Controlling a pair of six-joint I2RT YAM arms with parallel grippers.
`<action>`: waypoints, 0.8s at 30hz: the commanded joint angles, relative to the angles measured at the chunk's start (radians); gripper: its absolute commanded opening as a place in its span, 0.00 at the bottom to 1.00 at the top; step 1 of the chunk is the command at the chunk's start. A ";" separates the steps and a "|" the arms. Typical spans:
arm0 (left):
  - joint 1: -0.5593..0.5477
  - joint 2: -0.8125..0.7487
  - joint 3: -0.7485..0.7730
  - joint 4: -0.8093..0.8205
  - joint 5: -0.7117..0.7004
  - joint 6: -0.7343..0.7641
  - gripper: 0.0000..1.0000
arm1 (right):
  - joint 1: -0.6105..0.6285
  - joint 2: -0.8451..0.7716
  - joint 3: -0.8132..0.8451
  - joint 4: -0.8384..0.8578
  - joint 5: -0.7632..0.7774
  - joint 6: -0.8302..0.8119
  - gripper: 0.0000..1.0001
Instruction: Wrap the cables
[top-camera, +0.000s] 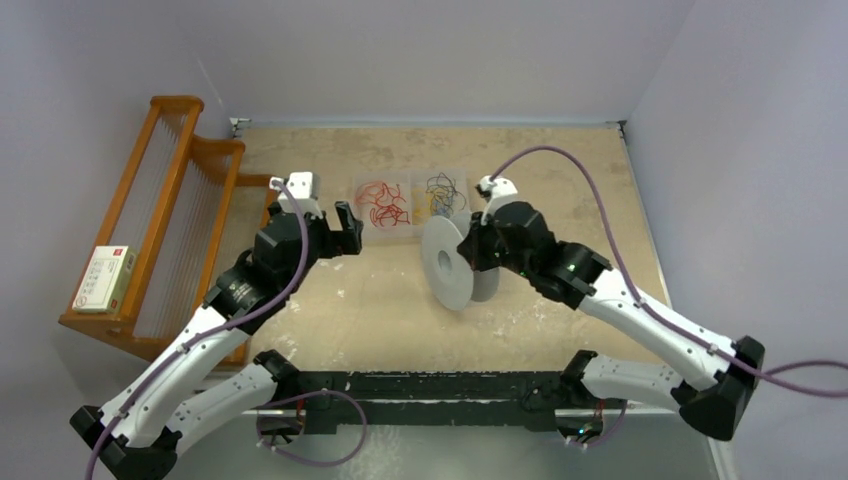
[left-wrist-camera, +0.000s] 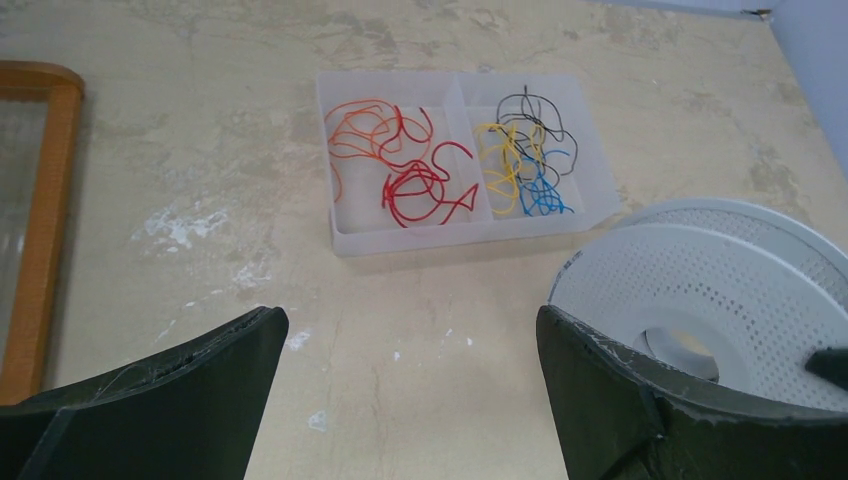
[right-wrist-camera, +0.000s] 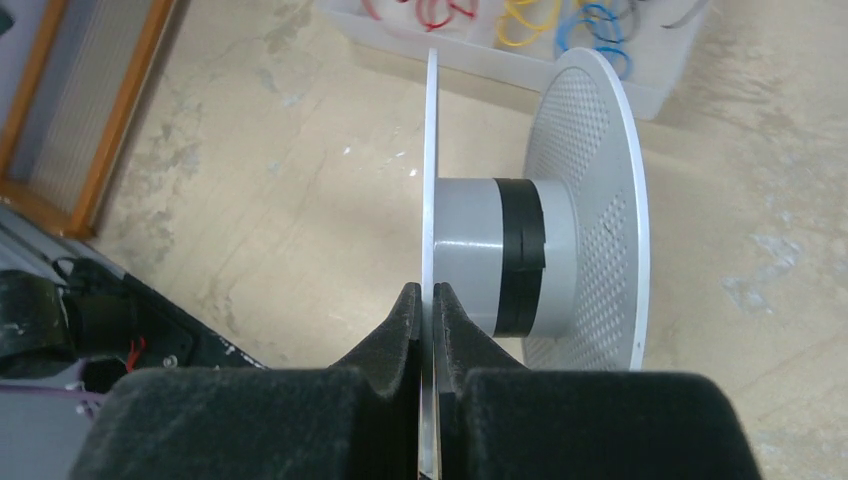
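The cables lie loose in a clear two-compartment tray (left-wrist-camera: 345, 240): orange strands (left-wrist-camera: 350, 130) with red ones on the left, yellow strands (left-wrist-camera: 503, 165) with black and blue ones on the right. My left gripper (left-wrist-camera: 408, 320) hangs open over bare table just short of the tray (top-camera: 415, 232), nothing between its fingers. My right gripper (right-wrist-camera: 424, 295) is shut on the thin left flange of a white spool (right-wrist-camera: 590, 200), holding it on edge. A black band (right-wrist-camera: 522, 255) rings the spool's grey core. From above, the spool (top-camera: 450, 265) stands right of the left gripper (top-camera: 340, 232).
A wooden rack (top-camera: 170, 200) stands along the table's left side, with a white box (top-camera: 105, 275) on it. Purple cords (top-camera: 580, 170) loop off both wrists. The black base rail (top-camera: 430, 385) runs along the near edge. Walls close the back and right.
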 joint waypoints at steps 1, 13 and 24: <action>0.003 -0.047 0.018 -0.002 -0.133 -0.025 0.97 | 0.174 0.094 0.135 0.097 0.218 -0.077 0.00; 0.003 -0.168 0.013 -0.032 -0.326 -0.050 0.97 | 0.275 0.199 0.116 0.452 0.092 -0.635 0.00; 0.004 -0.137 0.040 -0.043 -0.044 -0.049 0.86 | 0.275 0.164 -0.073 0.665 -0.280 -1.019 0.00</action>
